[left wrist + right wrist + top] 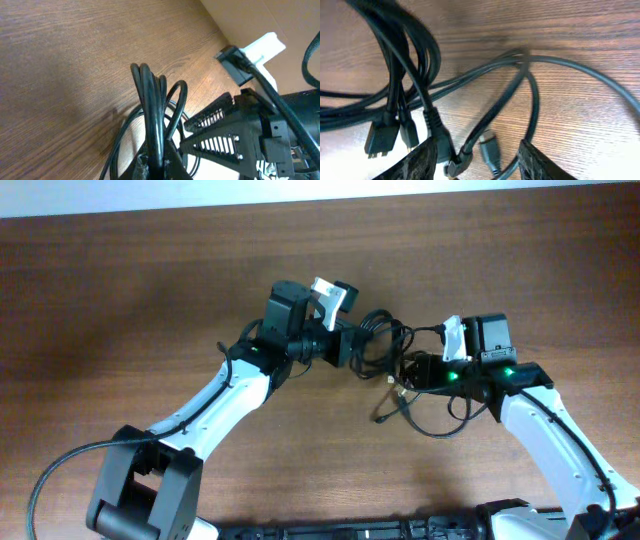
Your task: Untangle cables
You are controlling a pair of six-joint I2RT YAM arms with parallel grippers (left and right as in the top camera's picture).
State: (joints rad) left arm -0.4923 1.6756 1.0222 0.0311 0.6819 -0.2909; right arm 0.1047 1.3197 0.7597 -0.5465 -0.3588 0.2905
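Observation:
The cables (378, 340) are thin black cords tangled in the middle of the table, with a loose loop (440, 420) trailing toward the front. My left gripper (347, 346) is shut on a bunch of cable loops, which stand up from its jaws (159, 162) in the left wrist view (150, 95). My right gripper (413, 372) is at the right side of the tangle. In the right wrist view its fingers (482, 162) are open, with cable strands (500, 95) and small plugs (489, 152) lying between and in front of them. A wider plug (380, 140) lies to the left.
The brown wooden table (120, 290) carries everything. The two arms face each other closely over the tangle; the right arm's black body (250, 135) fills the right of the left wrist view. A light wall edge (320, 188) runs along the far side.

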